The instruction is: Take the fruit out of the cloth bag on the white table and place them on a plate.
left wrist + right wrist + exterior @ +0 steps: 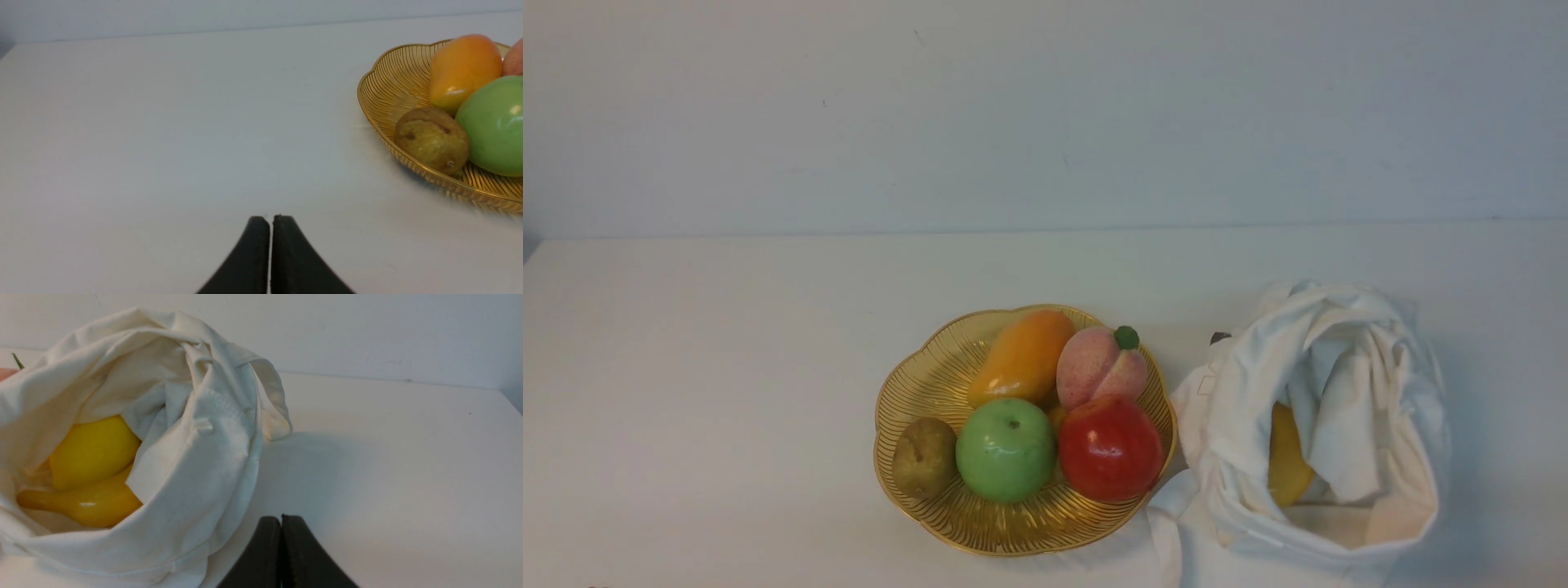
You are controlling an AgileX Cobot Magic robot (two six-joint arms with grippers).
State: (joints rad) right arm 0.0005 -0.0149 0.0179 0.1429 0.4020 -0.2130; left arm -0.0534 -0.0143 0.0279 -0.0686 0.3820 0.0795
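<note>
The red apple lies in the golden plate at its right front, next to the cloth bag. The smooth yellow fruit sits inside the open bag; in the right wrist view it shows as a round yellow fruit above a longer yellow one inside the bag. My left gripper is shut and empty over bare table, left of the plate. My right gripper is shut and empty beside the bag. Neither gripper shows in the front view.
The plate also holds a green apple, a speckled pink peach, an orange mango and a brown potato-like fruit. A strap handle hangs off the bag. The white table meets a wall behind.
</note>
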